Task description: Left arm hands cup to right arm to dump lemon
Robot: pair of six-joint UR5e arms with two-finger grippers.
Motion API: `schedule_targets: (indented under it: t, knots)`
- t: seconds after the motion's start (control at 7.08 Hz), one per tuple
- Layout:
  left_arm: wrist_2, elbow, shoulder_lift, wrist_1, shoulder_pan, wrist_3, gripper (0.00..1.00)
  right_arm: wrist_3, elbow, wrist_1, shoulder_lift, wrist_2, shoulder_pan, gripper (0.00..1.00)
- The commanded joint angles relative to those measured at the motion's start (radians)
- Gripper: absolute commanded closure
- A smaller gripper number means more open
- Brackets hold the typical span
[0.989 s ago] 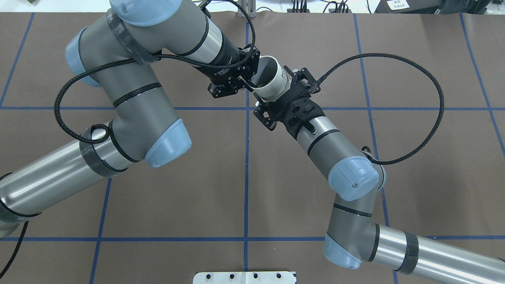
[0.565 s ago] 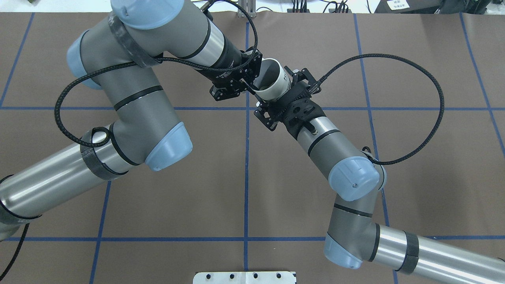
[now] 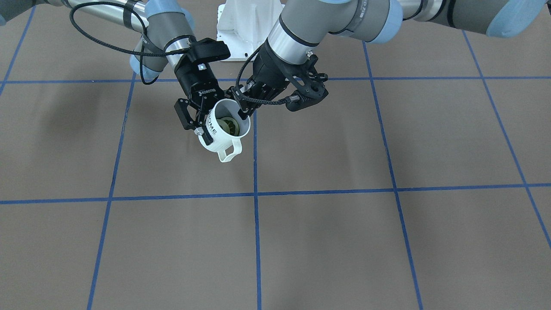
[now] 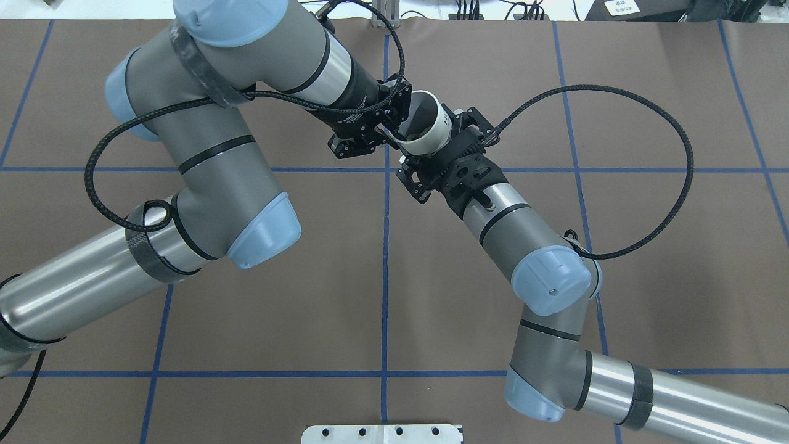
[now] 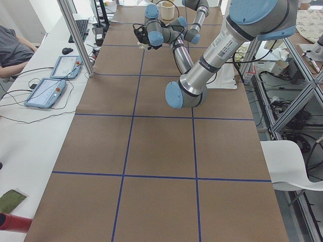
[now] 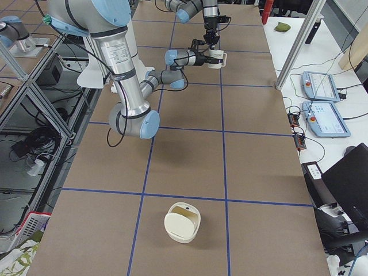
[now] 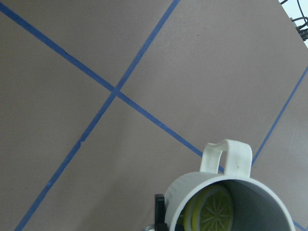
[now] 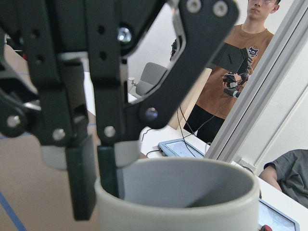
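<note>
Above the brown gridded desk, a white "HOME" mug hangs tilted, with a yellow-green ridged lemon piece inside.
Left claw pinches the mug's wall; right claw sits around the mug, wide open. The left wrist view shows the lemon's ridges; overhead barely does.

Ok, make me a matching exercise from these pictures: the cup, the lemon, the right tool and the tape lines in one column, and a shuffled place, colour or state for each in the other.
Things:
1. cup
2. lemon
3. right tool
4. tape lines

Descriptions:
A. blue, on the brown table
B. wide open around the cup
C. white with black letters
D. lying inside the cup

Pairs: 1-C, 2-D, 3-B, 4-A.
</note>
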Motion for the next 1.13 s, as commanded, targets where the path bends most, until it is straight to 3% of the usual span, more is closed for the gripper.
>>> schedule_targets:
  t: [0.0, 0.57, 0.71, 0.99]
  knots:
    - [-0.004, -0.022, 0.007, 0.004, -0.002, 0.066, 0.0, 0.007, 0.004, -0.004, 0.001, 0.002, -0.002, 0.9]
    - [-0.107, -0.064, 0.055, 0.018, -0.106, 0.184, 0.0, 0.01, 0.027, 0.008, -0.012, 0.001, 0.005, 0.9]
    - [-0.138, -0.112, 0.113, 0.066, -0.143, 0.289, 0.0, 0.054, 0.042, 0.009, -0.034, -0.004, 0.011, 0.9]
    - [-0.144, -0.218, 0.206, 0.314, -0.215, 0.597, 0.0, 0.171, 0.096, 0.023, -0.119, -0.024, 0.047, 0.9]
